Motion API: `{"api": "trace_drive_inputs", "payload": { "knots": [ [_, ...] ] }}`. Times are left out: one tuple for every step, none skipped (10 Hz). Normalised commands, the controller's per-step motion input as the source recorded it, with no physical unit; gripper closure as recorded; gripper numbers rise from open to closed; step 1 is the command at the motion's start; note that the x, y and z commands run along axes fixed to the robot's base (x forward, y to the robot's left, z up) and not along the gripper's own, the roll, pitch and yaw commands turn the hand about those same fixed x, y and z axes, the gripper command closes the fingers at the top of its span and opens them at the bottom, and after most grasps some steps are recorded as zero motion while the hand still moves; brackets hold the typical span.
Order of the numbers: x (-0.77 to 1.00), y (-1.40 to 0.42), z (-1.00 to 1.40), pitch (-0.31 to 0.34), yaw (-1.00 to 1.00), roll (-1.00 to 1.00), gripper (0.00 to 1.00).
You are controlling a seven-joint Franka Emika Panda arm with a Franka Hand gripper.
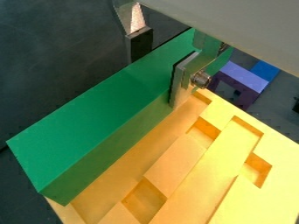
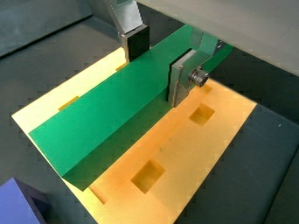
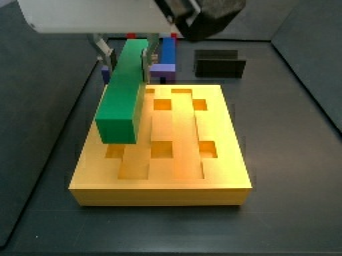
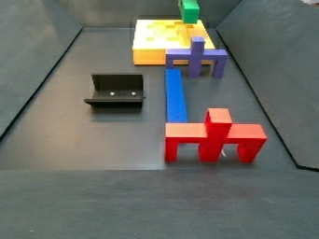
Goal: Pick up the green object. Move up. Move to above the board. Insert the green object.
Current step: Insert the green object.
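Green object [image 2: 105, 118] clamped in my gripper [image 2: 159, 59], held over the board [image 2: 211, 131].
Its long axis runs out ahead of the fingers along the board's grooves, so I judge it needs lowering straight beneath the gripper.

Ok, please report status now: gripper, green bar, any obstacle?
Gripper shut on green object, above the board. Bar not yet inserted. Nothing blocking visible.
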Motion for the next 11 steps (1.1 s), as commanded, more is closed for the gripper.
{"api": "trace_drive_inputs", "payload": {
  "knots": [
    [0.0, -0.05, -0.51, -0.03, 0.11, 0.28, 1.0],
    [0.0, -0.07, -0.49, -0.026, 0.11, 0.23, 1.0],
    [0.03, -0.12, -0.5, -0.029, 0.13, 0.15, 1.0],
    [0.03, -0.14, -0.49, -0.05, 0.15, 0.11, 1.0],
    [0.09, -0.12, -0.5, -0.044, 0.11, 0.08, 1.0],
    [0.2, -0.05, -0.48, 0.0, 0.0, 0.04, 1.0],
    [0.15, 0.0, -0.39, 0.0, 0.0, 0.0, 1.0],
    [0.1, 0.0, -0.35, -0.041, 0.0, -0.02, 1.0],
    [0.07, 0.0, -0.34, -0.034, 0.0, -0.01, 1.0],
    [0.0, 0.0, -0.3, -0.061, 0.0, 0.0, 1.0],
    [0.0, 0.0, -0.26, -0.069, 0.0, 0.0, 1.0]
  ]
}}
